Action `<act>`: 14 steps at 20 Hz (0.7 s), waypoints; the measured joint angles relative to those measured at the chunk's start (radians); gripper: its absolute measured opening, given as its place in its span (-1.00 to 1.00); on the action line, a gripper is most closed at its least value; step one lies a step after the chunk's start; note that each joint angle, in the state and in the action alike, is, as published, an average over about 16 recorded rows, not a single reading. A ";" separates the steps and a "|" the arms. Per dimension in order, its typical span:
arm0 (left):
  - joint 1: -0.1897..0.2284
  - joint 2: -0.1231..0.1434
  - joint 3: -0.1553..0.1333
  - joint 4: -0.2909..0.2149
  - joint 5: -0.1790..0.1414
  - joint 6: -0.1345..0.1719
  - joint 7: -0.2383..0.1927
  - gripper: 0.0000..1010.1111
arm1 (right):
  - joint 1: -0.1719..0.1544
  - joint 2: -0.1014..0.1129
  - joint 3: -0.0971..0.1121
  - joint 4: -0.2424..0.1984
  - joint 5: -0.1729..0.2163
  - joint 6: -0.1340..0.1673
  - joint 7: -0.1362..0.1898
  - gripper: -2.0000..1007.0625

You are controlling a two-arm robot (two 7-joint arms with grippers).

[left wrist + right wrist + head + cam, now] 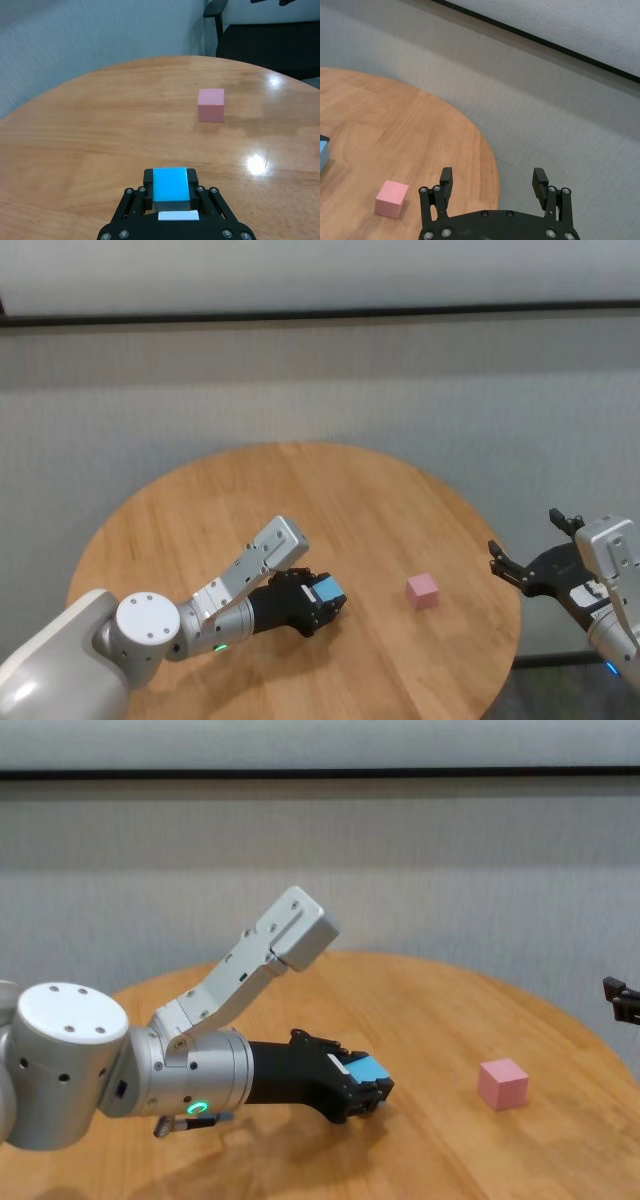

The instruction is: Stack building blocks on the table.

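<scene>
My left gripper (330, 602) is shut on a light blue building block (326, 590) low over the middle of the round wooden table (300, 490). In the left wrist view the blue block (170, 183) sits between the black fingers (148, 180). A pink building block (422, 591) rests alone on the table, a short way to the right of the held block, also seen as the pink cube (211, 105) ahead of that gripper. My right gripper (530, 545) hangs open and empty beyond the table's right edge, with the pink block (391, 199) off to its side.
A grey wall with a dark rail runs behind the table. In the left wrist view a dark chair (265, 35) stands past the table's far edge. Bare wood (420, 1010) lies around the pink block (502, 1082).
</scene>
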 joint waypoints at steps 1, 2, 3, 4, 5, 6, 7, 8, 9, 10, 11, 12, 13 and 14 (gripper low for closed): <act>-0.001 -0.001 -0.001 0.002 0.001 -0.001 0.000 -0.20 | 0.000 0.000 0.000 0.000 0.000 0.000 0.000 1.00; -0.001 -0.001 -0.002 0.004 0.002 -0.001 0.000 -0.20 | 0.000 0.000 0.000 0.000 0.000 0.000 0.000 1.00; -0.002 -0.002 -0.003 0.005 0.003 -0.001 0.000 -0.19 | 0.000 0.000 0.000 0.000 0.000 0.000 0.000 1.00; -0.002 -0.002 -0.004 0.005 0.004 -0.001 0.000 -0.19 | 0.000 0.000 0.000 0.000 0.000 0.000 0.000 1.00; -0.002 -0.002 -0.005 0.006 0.005 -0.001 0.001 -0.18 | 0.000 0.000 0.000 0.000 0.000 0.000 0.000 1.00; -0.002 -0.002 -0.005 0.006 0.006 -0.001 0.001 -0.16 | 0.000 0.000 0.000 0.000 0.000 0.000 0.000 1.00; -0.002 -0.002 -0.006 0.005 0.007 -0.001 0.001 -0.14 | 0.000 0.000 0.000 0.000 0.000 0.000 0.000 1.00; -0.002 -0.002 -0.007 0.005 0.008 -0.001 0.001 -0.12 | 0.000 0.000 0.000 0.000 0.000 0.000 0.000 1.00; -0.002 -0.002 -0.007 0.004 0.009 0.000 0.001 -0.09 | 0.000 0.000 0.000 0.000 0.000 0.000 0.000 1.00; -0.002 -0.001 -0.008 0.003 0.009 0.000 0.001 -0.05 | 0.000 0.000 0.000 0.000 0.000 0.000 0.000 1.00; -0.001 -0.001 -0.009 0.002 0.010 0.001 0.001 -0.02 | 0.000 0.000 0.000 0.000 0.000 0.000 0.000 1.00; -0.001 0.000 -0.009 0.000 0.011 0.002 0.001 0.02 | 0.000 0.000 0.000 0.000 0.000 0.000 0.000 1.00; 0.000 0.001 -0.011 -0.003 0.012 0.003 0.001 0.07 | 0.000 0.000 0.000 0.000 0.000 0.000 0.000 1.00; 0.003 0.003 -0.012 -0.009 0.012 0.006 0.001 0.12 | 0.000 0.000 0.000 0.000 0.000 0.000 0.000 1.00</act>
